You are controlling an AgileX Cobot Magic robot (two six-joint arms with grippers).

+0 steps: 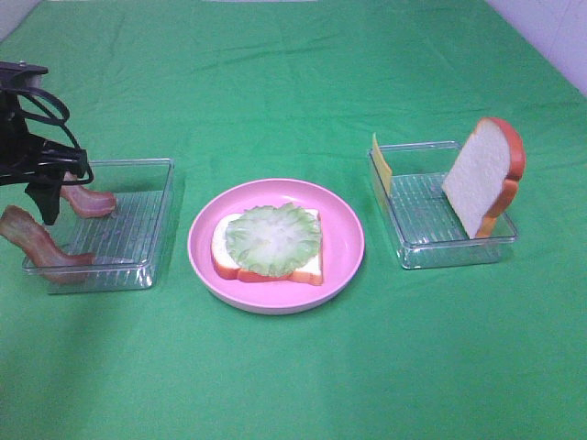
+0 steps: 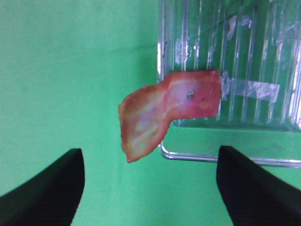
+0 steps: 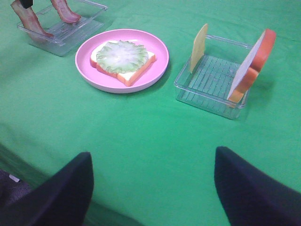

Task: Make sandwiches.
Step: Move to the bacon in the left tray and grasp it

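I've got a green cloth surface, round pink plate mid, L clear plastic tray and R clear plastic tray. On the plate: white bread slice w/ orange-brown crust, round green lettuce leaf on top. 2nd bread slice leans upright in R tray, thin yellow cheese at the opposite wall. One reddish-brown bacon strip sits in L tray, another drapes over its edge. L pincer is above it, still holding a strip. R pincer is released, empty.

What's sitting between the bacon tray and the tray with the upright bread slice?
The pink plate, carrying a bread slice topped with lettuce; the exterior high view shows it.
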